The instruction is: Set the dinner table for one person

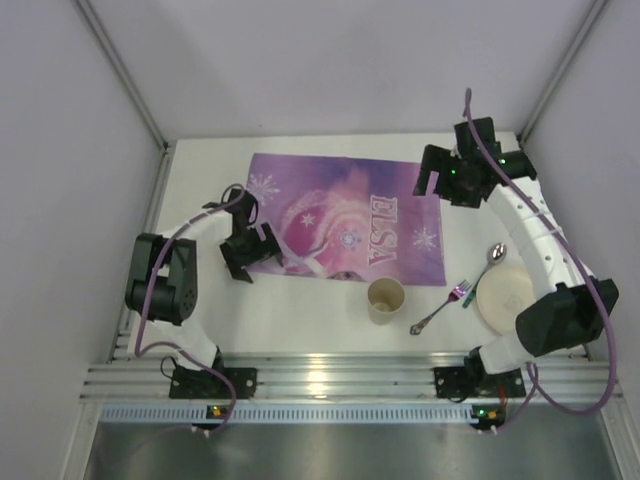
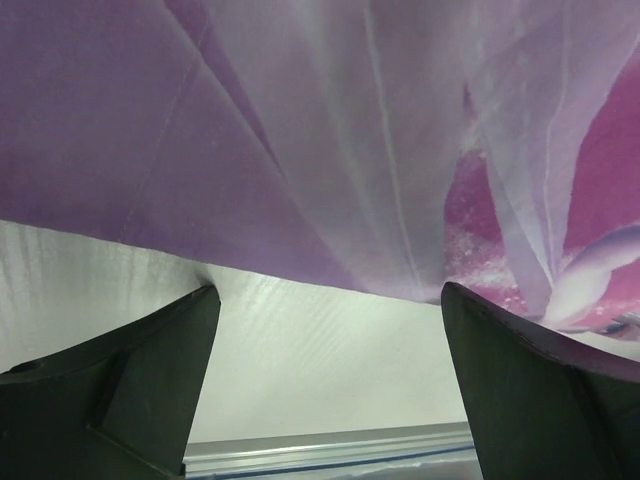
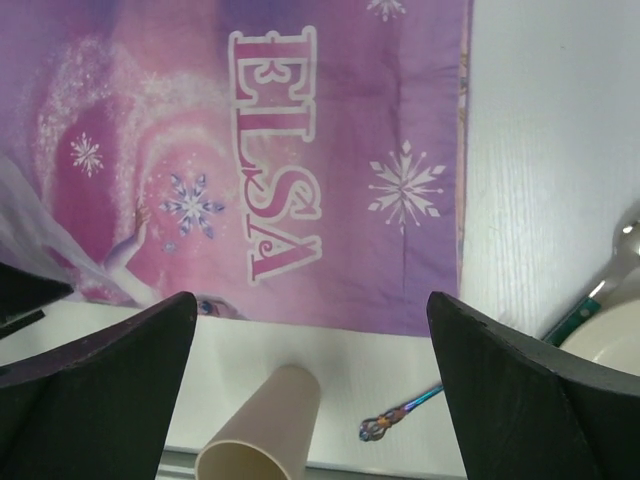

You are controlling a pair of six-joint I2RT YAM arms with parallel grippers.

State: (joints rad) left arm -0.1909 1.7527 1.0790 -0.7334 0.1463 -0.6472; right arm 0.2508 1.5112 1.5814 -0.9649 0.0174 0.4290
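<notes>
Lab booth: white walls [image 1: 330, 60] around an aluminium-railed dinner table [image 1: 300, 312].

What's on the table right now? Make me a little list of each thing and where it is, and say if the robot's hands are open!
mat: purple "ELSA" printed placemat, flat in the middle of the white tabletop
cup: beige cup, upright, just off the mat's near edge
plate: round cream plate, right side, off the mat
fork: silver fork, between cup and plate
spoon: silver spoon, by the plate's far-left rim
left gripper: open, empty, at the mat's near-left edge
right gripper: open, empty, near the mat's far-right corner
</notes>
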